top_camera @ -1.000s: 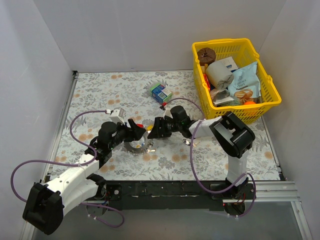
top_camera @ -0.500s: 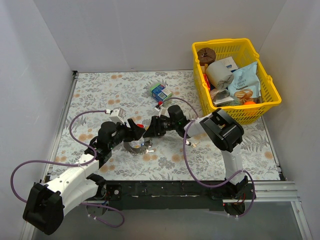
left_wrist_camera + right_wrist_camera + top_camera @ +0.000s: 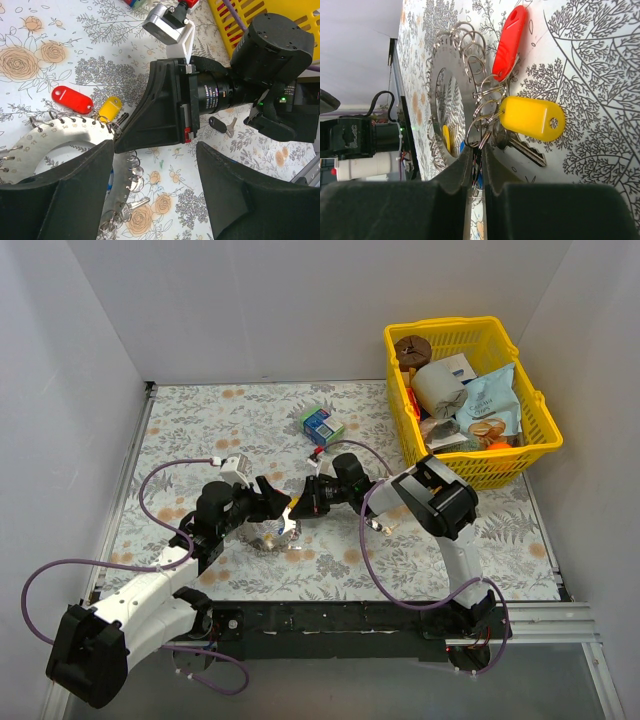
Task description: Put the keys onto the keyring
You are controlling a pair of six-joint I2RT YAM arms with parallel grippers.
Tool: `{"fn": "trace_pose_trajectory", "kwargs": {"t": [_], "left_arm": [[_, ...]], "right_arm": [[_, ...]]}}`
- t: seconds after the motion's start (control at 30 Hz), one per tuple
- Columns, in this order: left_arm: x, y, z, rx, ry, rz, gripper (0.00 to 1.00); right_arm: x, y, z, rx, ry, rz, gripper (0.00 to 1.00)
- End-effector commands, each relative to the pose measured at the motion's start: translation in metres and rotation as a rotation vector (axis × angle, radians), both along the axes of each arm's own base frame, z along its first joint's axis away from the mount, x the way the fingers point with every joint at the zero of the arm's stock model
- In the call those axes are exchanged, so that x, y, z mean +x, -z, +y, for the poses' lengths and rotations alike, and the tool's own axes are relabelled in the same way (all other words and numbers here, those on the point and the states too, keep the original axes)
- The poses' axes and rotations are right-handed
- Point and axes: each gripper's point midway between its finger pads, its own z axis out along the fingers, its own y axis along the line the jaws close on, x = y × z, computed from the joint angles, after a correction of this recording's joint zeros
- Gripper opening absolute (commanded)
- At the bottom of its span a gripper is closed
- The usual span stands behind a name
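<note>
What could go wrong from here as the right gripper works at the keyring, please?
1. The right gripper pinches thin wire loops bunched beside the yellow-tagged key. It may slip off or drag neighbouring loops along.
2. The left gripper is open, not clamping the keyring, so the ring may slide if pulled.
3. The two grippers sit very close together and could collide.

Right fingers (image 3: pixel 150 115) at keyring (image 3: pixel 47 142), red key (image 3: pixel 72 99), yellow key (image 3: pixel 110 107)

A robot test lab: plain white walls (image 3: pixel 300 310) box in a flowery surface (image 3: pixel 200 420), with robot arms (image 3: pixel 150 592) bolted along the bottom.
</note>
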Motion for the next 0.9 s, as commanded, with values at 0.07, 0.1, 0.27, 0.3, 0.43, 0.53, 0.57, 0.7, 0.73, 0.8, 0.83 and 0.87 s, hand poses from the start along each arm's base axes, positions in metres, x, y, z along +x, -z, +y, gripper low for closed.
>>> {"fn": "trace_pose_trajectory", "kwargs": {"t": [0.07,0.1,0.27,0.3,0.43,0.53,0.57,0.7,0.73,0.8,0.83,0.87], "left_arm": [[0.005,-0.013,0.001,0.006,-0.002,-0.034,0.67],[0.005,-0.013,0.001,0.006,0.000,-0.033,0.67],[0.003,-0.010,0.001,0.005,0.005,-0.025,0.67],[0.003,-0.009,0.001,0.005,0.006,-0.024,0.67],[0.001,-0.003,-0.003,0.003,0.028,-0.011,0.67],[-0.002,0.003,-0.008,0.003,0.059,0.011,0.67],[-0.003,0.006,-0.009,0.003,0.073,0.018,0.67],[-0.005,0.012,-0.015,0.010,0.110,0.045,0.67],[-0.005,0.013,-0.015,0.012,0.114,0.050,0.67],[-0.005,0.015,-0.017,0.013,0.121,0.055,0.67],[-0.006,0.016,-0.017,0.013,0.124,0.059,0.67],[-0.006,0.017,-0.017,0.013,0.127,0.060,0.67]], "right_arm": [[-0.001,-0.009,0.001,0.021,-0.012,-0.055,0.01],[0.000,-0.012,0.000,0.026,-0.009,-0.063,0.01],[-0.001,-0.020,-0.016,0.042,0.043,-0.061,0.01],[0.001,-0.021,-0.019,0.041,0.055,-0.065,0.01],[0.008,-0.030,-0.033,0.044,0.093,-0.084,0.01],[0.012,-0.031,-0.040,0.033,0.114,-0.098,0.01],[0.012,-0.029,-0.043,0.023,0.120,-0.094,0.01],[0.015,-0.032,-0.054,0.023,0.181,-0.071,0.01],[0.014,-0.032,-0.057,0.023,0.193,-0.063,0.01],[0.013,-0.030,-0.065,0.022,0.236,-0.041,0.01],[0.013,-0.028,-0.069,0.016,0.254,-0.029,0.01],[0.014,-0.029,-0.072,0.021,0.271,-0.031,0.01]]}}
